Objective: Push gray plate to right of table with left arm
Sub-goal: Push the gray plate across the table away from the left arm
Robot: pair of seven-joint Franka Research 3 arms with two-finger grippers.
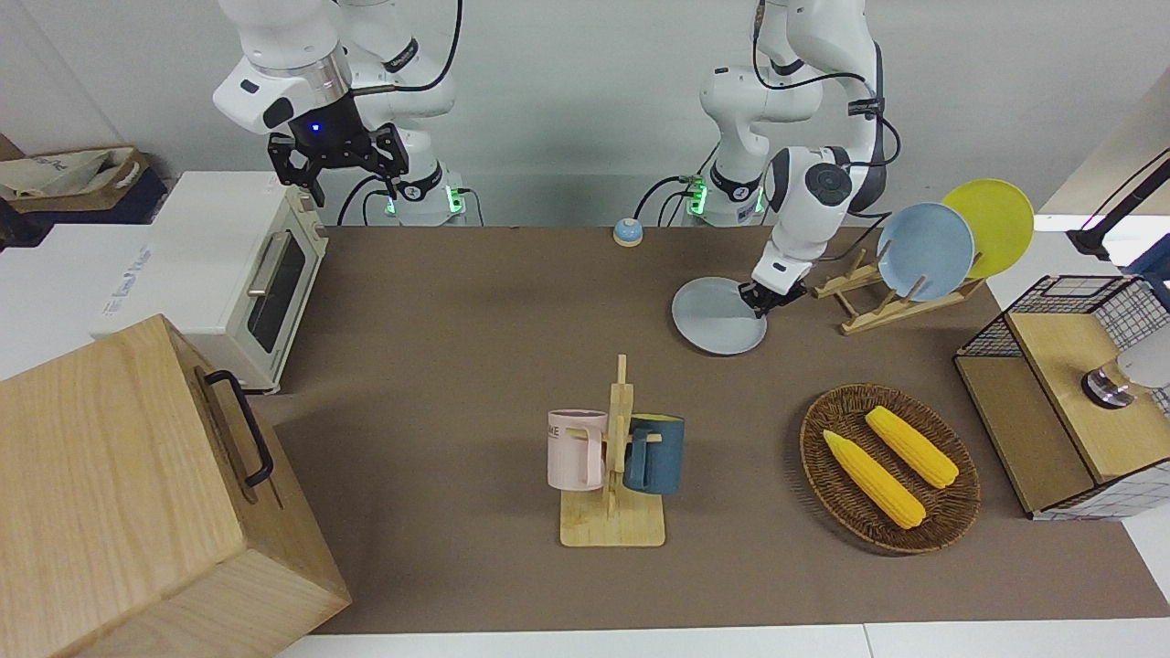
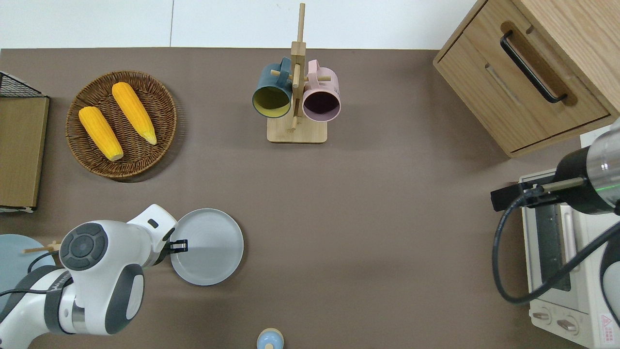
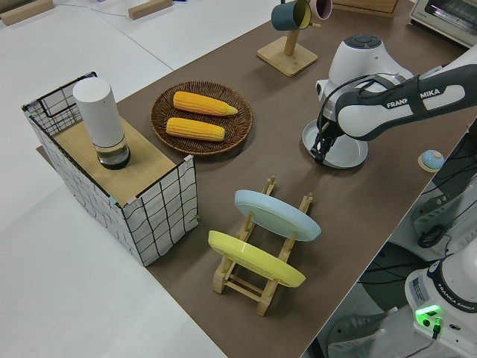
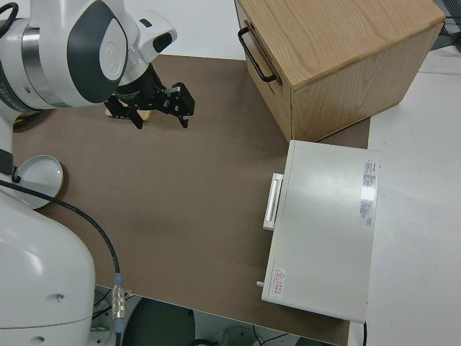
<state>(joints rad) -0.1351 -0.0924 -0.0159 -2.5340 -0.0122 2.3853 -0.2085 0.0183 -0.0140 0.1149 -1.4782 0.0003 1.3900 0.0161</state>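
Note:
The gray plate (image 1: 713, 320) lies flat on the brown table (image 1: 457, 320), toward the left arm's end and close to the robots. It also shows in the overhead view (image 2: 210, 247) and the left side view (image 3: 344, 151). My left gripper (image 1: 761, 306) points down at the plate's rim on the side toward the left arm's end. In the overhead view its tip (image 2: 180, 245) sits just inside that rim. My right arm is parked, and its gripper (image 1: 336, 169) is open and empty.
A wooden rack (image 1: 868, 306) with a sky-blue and a yellow plate stands beside the gray plate. A wicker basket (image 2: 121, 123) with two corn cobs and a mug rack (image 2: 295, 97) stand farther out. A toaster oven (image 1: 228, 265) and a wooden cabinet (image 1: 137, 493) fill the right arm's end.

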